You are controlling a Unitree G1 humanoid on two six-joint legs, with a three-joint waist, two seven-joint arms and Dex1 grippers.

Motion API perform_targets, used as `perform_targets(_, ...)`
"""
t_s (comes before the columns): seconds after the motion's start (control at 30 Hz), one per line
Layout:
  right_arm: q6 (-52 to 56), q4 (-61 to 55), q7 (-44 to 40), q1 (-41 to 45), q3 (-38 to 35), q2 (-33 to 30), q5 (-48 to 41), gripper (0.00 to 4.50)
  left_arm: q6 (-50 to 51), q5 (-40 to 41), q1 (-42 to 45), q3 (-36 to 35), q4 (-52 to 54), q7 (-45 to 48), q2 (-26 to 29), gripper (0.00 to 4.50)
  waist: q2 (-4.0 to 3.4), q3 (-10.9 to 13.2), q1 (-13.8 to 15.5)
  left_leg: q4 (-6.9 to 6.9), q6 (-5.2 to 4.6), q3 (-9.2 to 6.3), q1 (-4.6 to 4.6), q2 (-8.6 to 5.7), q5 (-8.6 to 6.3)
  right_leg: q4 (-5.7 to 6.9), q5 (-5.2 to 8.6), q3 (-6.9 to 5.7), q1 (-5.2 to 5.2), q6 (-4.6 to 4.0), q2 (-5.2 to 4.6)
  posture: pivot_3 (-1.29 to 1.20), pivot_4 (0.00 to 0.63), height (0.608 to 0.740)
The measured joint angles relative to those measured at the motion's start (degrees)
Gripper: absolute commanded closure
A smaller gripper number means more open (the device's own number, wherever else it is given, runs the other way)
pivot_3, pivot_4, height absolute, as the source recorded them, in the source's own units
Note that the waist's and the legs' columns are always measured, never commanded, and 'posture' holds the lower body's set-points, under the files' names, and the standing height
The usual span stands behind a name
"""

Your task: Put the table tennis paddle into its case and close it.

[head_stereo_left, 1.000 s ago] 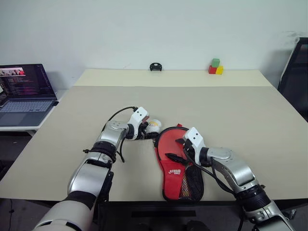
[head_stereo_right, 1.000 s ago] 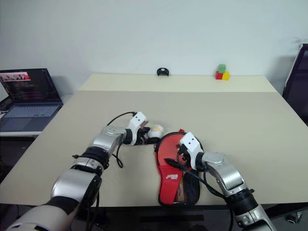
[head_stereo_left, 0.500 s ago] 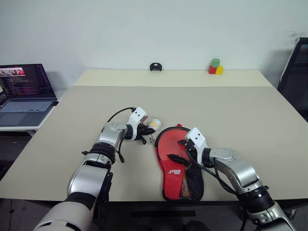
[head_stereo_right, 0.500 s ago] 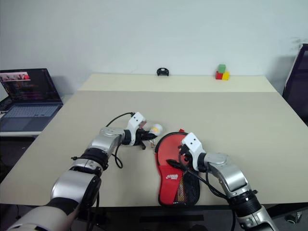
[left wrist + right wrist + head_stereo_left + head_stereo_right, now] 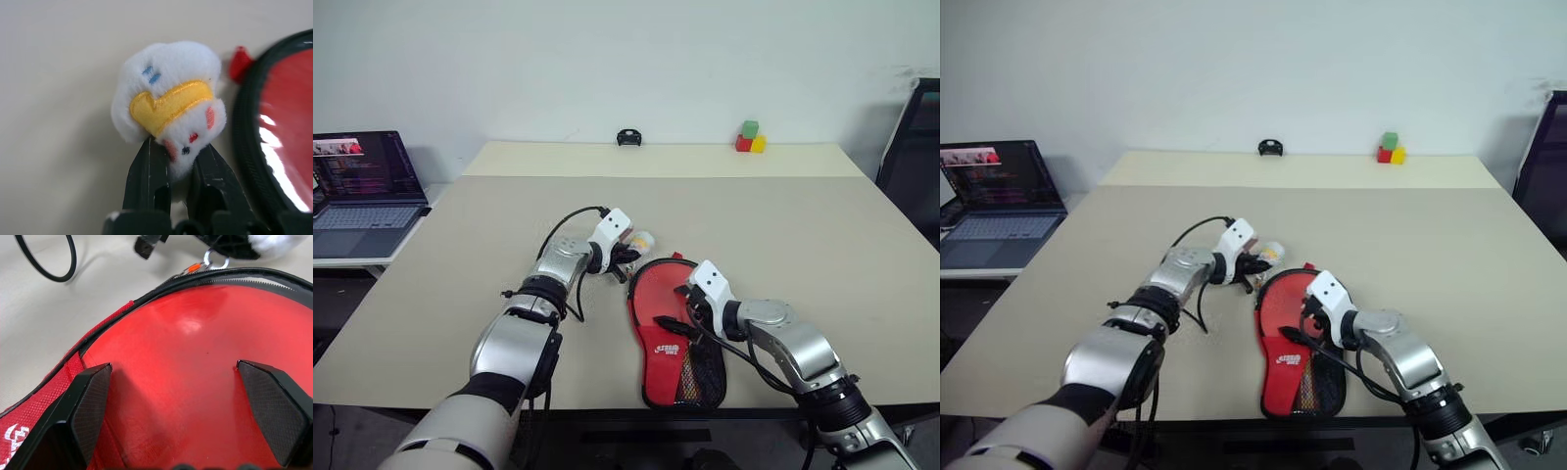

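Note:
The case [image 5: 697, 370] lies flat near the table's front edge, red side up, with white lettering and a black mesh pocket. Its round end is unzipped, and the table tennis paddle lies hidden under the case's glossy red cover. My left gripper [image 5: 628, 257] is shut on the white-yellow plush zipper charm [image 5: 168, 95], just off the top left of the case's rim. My right gripper [image 5: 674, 305] stands open over the round end, one black finger [image 5: 90, 406] on each side of the red cover.
An open laptop [image 5: 362, 186] stands on a side table at the left. Coloured blocks [image 5: 750, 137] and a small black object [image 5: 627, 136] sit at the far edge of the beige table [image 5: 783, 225]. A black chair [image 5: 913, 147] stands at the right.
My left gripper has shut on the plush charm and carried it a little up and to the right, along the case's round end. The right gripper has stayed in place.

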State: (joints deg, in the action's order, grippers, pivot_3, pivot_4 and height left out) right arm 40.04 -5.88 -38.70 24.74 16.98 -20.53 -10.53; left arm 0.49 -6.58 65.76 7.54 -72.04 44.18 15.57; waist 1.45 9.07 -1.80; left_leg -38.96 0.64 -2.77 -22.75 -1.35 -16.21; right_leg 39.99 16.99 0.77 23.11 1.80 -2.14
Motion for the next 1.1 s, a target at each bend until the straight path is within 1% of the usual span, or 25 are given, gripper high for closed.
perform_targets(0.2,0.3,0.2,1.6,-0.6,0.0,1.7,0.4,0.0,-2.4,-4.3,3.9,1.2,-4.2,-8.3,-3.3,4.39,0.18,-0.1,-0.1,0.01,0.0,0.02,0.1,0.0,0.0,0.04,0.0,0.0,-0.04,0.01,0.01,0.0,0.15,0.74)
perform_targets(0.37,0.5,-0.2,3.0,-1.2,0.0,3.0,0.9,0.0,-3.3,-6.2,5.3,1.1,-5.7,-12.2,-6.5,4.39,0.18,-0.2,-0.2,0.02,0.0,0.03,0.16,0.01,0.0,0.06,-0.01,0.02,-0.07,0.01,0.04,0.0,0.15,0.74)
perform_targets(0.53,1.2,-1.0,4.9,-1.8,-0.1,4.1,1.1,0.0,-3.5,-7.6,7.2,1.1,-6.9,-15.9,-11.1,4.39,0.21,-0.2,-0.1,0.02,0.01,0.02,0.21,0.0,0.0,0.04,-0.01,0.01,-0.15,0.01,0.04,0.0,0.15,0.74)
perform_targets(0.8,2.6,-5.2,7.8,-5.3,-0.1,5.8,1.5,0.0,-3.5,-9.7,10.1,1.1,-7.7,-19.7,-16.4,4.39,0.21,-0.2,0.1,0.03,0.01,-0.03,0.25,-0.03,0.0,-0.07,0.0,-0.04,-0.32,0.02,0.03,0.0,0.15,0.74)
perform_targets(0.9,2.8,-5.8,8.6,-6.1,-0.1,6.0,1.5,0.0,-3.5,-10.3,11.0,1.0,-8.0,-20.0,-17.7,4.39,0.21,-0.2,0.1,0.07,0.01,-0.09,0.46,-0.04,0.0,-0.17,0.01,-0.12,-0.59,0.04,0.03,0.0,0.15,0.74)
perform_targets(0.97,3.1,-5.9,8.9,-6.3,-0.1,6.0,1.5,0.0,-3.5,-10.6,11.3,1.0,-8.1,-20.0,-18.5,4.39,0.21,-0.2,0.1,0.17,0.0,-0.14,0.81,-0.04,-0.01,-0.37,0.02,-0.21,-0.98,0.05,0.03,0.0,0.15,0.74)
perform_targets(1.1,3.2,-6.5,9.5,-6.8,-0.1,6.1,1.4,0.0,-3.5,-10.7,11.5,0.7,-8.1,-19.9,-20.2,4.39,0.21,-0.2,0.1,0.19,0.0,-0.15,0.85,-0.05,-0.01,-0.47,0.02,-0.29,-1.06,0.06,0.04,0.0,0.15,0.74)
